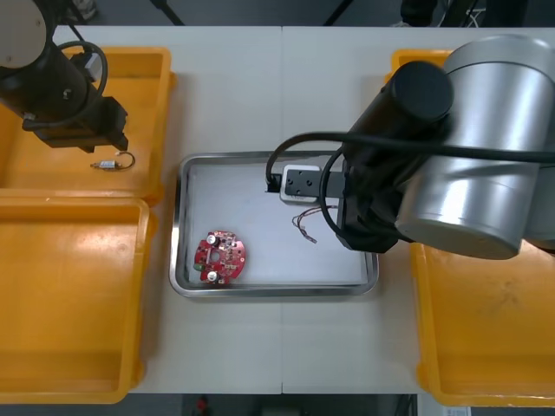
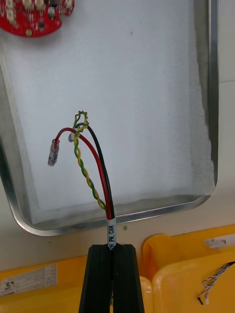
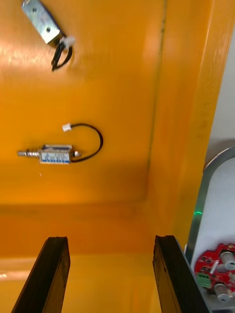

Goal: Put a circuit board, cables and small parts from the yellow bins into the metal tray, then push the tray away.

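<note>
One cable [image 2: 101, 173] is pinched endwise in your right gripper [image 2: 112, 247], its length pointing out over the metal tray [image 2: 213, 73] toward the circuit board [image 2: 34, 17]; your left gripper [image 3: 110, 240] gapes above a yellow bin [image 3: 122, 88].

The tray [image 1: 184, 260] has a wide bare middle, between the board [image 1: 221, 256] in its near left corner and the cable [image 2: 93, 161] pinched in the right end effector [image 2: 112, 250] over its right half. The right arm [image 1: 451, 147] blocks the tray's right rim. In the far left bin [image 1: 147, 78], the left end effector [image 3: 111, 242] hangs with fingers apart over bare floor. A small part [image 3: 55, 154] lies ahead of it, another part [image 3: 44, 22] farther on, and the bin's wall runs close on the tray side.
</note>
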{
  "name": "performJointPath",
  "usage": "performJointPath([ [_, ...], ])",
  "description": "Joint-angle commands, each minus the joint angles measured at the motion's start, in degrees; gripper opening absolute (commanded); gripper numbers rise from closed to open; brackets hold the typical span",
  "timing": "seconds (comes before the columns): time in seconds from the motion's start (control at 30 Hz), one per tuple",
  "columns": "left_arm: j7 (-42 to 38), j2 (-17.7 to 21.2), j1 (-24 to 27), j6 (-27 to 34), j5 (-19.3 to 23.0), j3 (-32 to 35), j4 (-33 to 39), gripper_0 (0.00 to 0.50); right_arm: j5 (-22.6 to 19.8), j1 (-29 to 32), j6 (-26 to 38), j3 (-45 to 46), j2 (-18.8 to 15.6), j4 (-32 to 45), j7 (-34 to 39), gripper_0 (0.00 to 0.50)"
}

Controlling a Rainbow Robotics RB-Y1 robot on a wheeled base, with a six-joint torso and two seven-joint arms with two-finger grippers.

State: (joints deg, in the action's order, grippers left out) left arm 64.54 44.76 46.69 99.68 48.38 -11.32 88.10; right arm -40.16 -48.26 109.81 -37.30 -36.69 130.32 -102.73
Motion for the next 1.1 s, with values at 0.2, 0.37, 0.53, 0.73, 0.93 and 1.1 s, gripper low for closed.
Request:
performJointPath([
  [0.2, 5.7, 2.2, 3.9, -4.8, -2.9, 1.5, -6.1, 0.500, 4.9, -2.6, -6.7, -7.5, 3.6, -8.0, -0.2, 0.000],
  [0.37, 2.7, 2.0, 5.6, -4.9, -2.9, 1.5, -10.7, 0.500, 4.9, -2.6, -9.4, -9.1, 5.4, -11.5, -0.1, 0.000],
  [0.53, -2.8, 1.3, 6.0, -5.3, -4.2, 1.3, -10.8, 0.500, 4.9, -2.6, -13.5, -12.4, 5.8, -13.9, 0.3, 0.000],
  [0.73, -10.4, 0.1, 6.0, -5.6, -5.8, 1.3, -11.3, 0.500, 4.9, -2.6, -17.4, -14.8, 7.0, -18.3, -0.3, 0.000],
  [0.93, -15.6, -1.7, 7.3, -6.3, -5.8, 1.2, -16.1, 0.500, 5.4, -2.6, -22.2, -18.2, 7.0, -22.0, -0.1, 0.000],
  [1.1, -20.2, -4.0, 8.2, -9.2, -5.7, 1.0, -22.0, 0.500, 5.5, -2.6, -25.2, -18.4, 7.2, -24.8, -0.6, 0.000],
])
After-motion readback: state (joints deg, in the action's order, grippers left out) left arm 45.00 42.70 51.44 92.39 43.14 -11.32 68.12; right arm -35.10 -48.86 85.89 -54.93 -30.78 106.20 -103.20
